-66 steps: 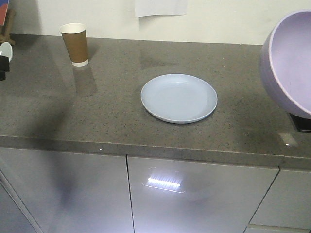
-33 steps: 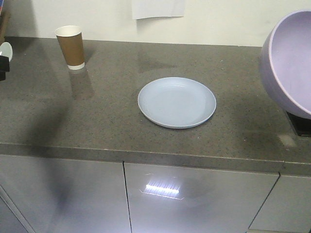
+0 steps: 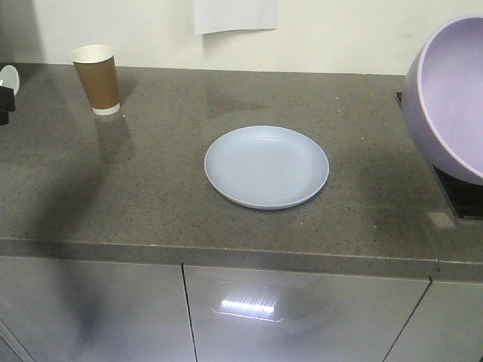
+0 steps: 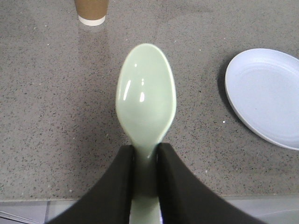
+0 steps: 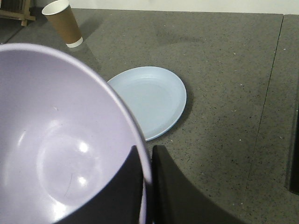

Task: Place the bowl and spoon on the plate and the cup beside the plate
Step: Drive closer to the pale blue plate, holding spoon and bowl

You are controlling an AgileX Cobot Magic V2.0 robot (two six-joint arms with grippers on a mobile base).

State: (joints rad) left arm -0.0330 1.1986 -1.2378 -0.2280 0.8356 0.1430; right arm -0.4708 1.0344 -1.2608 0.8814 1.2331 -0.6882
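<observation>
The pale blue plate lies flat in the middle of the counter, with nothing on it. At the back left stands the brown paper cup, upright. My left gripper is shut on the neck of the mint-green spoon, held above the counter left of the plate, its head pointing toward the cup. My right gripper is shut on the rim of the lavender bowl, one finger inside and one outside. The bowl hangs tilted in the air at the right, apart from the plate.
A black panel lies at the counter's right end under the bowl. A seam runs across the counter there. White paper hangs on the back wall. Cabinet doors sit below the counter's front edge.
In the front view the plate and cup have slid left and down, and the counter looks nearer. The held bowl and spoon keep their places in the frame.
</observation>
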